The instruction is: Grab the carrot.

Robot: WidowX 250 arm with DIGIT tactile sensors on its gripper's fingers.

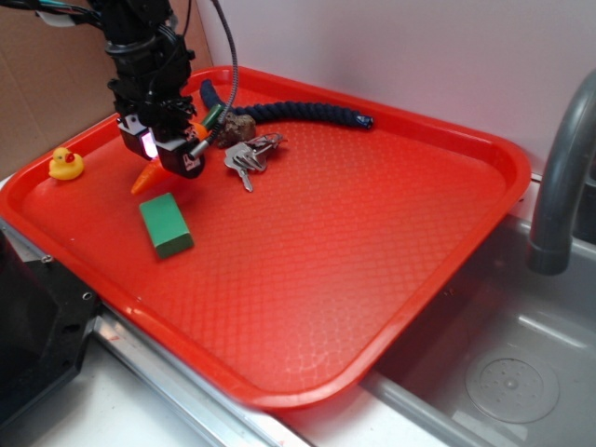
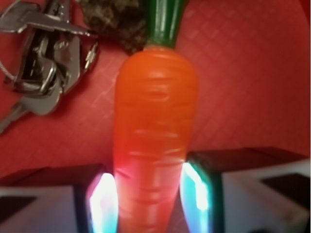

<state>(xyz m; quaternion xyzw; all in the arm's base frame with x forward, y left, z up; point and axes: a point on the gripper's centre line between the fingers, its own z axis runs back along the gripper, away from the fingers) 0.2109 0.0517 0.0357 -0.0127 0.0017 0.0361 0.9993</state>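
On the tray's [image 1: 391, 307] far left, the gripper [image 2: 149, 196] is low over the carrot [image 2: 155, 136], its 2 fingers [image 2: 102, 199] on either side of its middle. The grasp isn't made yet; lifting remains. Keys [image 2: 39, 63] lie beyond.

A white wall [image 1: 419, 47] stands behind, brown cardboard [image 1: 47, 84] at left. A grey faucet [image 1: 559, 177] rises over a steel sink [image 1: 503, 372] at right.

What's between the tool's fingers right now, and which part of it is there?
The carrot. The tool has a finger pad on each side of the carrot's orange middle, not pressed against it; the green stem points away, free.
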